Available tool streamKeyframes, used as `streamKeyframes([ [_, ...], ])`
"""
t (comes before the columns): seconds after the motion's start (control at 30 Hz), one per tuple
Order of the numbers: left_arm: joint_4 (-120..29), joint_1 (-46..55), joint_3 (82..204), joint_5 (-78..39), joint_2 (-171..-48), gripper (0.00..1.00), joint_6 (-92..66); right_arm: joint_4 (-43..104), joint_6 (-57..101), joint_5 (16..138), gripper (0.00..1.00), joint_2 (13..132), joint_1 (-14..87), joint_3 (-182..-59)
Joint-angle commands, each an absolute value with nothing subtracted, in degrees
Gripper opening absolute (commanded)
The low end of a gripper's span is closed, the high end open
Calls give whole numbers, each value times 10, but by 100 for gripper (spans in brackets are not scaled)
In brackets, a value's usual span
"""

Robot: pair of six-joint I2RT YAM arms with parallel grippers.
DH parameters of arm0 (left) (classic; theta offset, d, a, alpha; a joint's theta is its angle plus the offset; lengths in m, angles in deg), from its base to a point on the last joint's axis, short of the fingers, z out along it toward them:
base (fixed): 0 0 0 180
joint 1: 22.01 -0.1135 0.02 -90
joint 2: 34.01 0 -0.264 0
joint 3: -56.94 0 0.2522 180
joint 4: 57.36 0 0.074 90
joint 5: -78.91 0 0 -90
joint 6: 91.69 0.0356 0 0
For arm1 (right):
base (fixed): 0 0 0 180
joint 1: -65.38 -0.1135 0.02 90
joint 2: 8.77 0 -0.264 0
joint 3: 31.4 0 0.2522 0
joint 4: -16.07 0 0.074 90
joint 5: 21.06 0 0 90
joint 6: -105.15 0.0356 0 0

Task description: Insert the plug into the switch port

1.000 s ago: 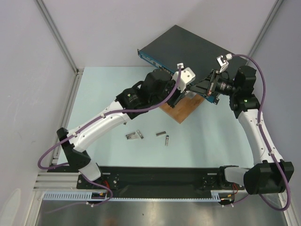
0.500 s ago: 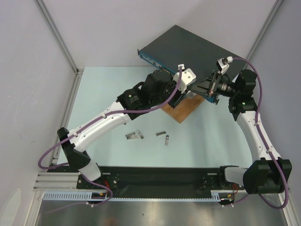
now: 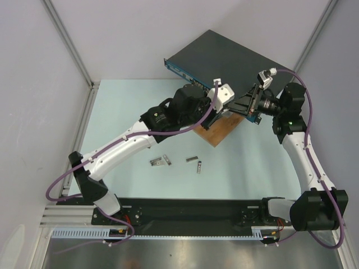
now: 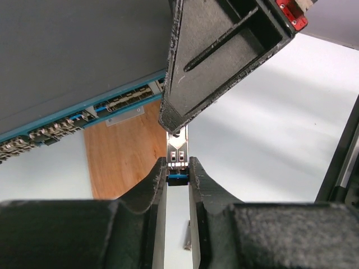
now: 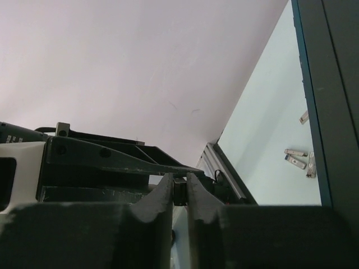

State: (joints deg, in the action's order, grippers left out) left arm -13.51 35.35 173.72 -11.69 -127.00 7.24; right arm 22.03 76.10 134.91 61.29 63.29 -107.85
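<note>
The plug (image 4: 178, 150), a small silver metal module with a blue tab, is pinched at its tab end by my left gripper (image 4: 178, 165), which is shut on it. One black finger (image 4: 219, 61) of the right gripper covers the plug's far end. In the right wrist view my right gripper (image 5: 179, 182) is closed on a small dark piece, the plug's other end. The switch (image 3: 224, 56), a flat dark grey box, shows its blue port strip (image 4: 84, 115) up and left of the plug. In the top view the two grippers meet just in front of the switch, and the plug is hidden.
A brown wooden board (image 3: 216, 130) lies on the table under both grippers, against the switch front. Five loose metal modules (image 3: 160, 162), (image 3: 192, 159), (image 3: 199, 166) lie on the pale mat nearer the arm bases. Side walls enclose the table.
My left gripper tightened a little on the plug. The right wrist shifted slightly, its jaws easing a little. Both grippers stay together in front of the switch.
</note>
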Motion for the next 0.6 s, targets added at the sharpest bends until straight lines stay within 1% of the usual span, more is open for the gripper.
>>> streamKeyframes([
  [0.0, -153, 356, 1735, -152, -1247, 0, 63, 267, 699, 1340, 33, 596, 635, -1112],
  [0.03, -149, 355, 1735, -155, -1247, 0, 58, 276, 688, 1337, 59, 597, 640, -1126],
  [0.07, -143, 352, 1736, -157, -1247, 0, 40, 296, 677, 1331, 65, 597, 646, -1138],
  [0.1, -137, 349, 1735, -158, -1247, 0, 25, 318, 648, 1328, 69, 596, 649, -1149],
  [0.13, -120, 347, 1735, -165, -1249, 0, 9, 332, 630, 1324, 75, 594, 665, -1161],
  [0.17, -112, 342, 1735, -168, -1250, 0, -13, 379, 611, 1310, 79, 593, 670, -1193],
  [0.27, -89, 331, 1738, -164, -1256, 0, -66, 437, 543, 1277, 82, 578, 690, -1232],
  [0.43, -38, 319, 1805, -135, -1297, 0, -105, 538, 438, 1196, 83, 543, 742, -1257],
  [0.47, -22, 315, 1825, -124, -1302, 0, -109, 576, 421, 1184, 83, 539, 768, -1258],
  [0.57, -4, 314, 1848, -88, -1325, 0, -127, 632, 374, 1166, 87, 529, 821, -1247],
])
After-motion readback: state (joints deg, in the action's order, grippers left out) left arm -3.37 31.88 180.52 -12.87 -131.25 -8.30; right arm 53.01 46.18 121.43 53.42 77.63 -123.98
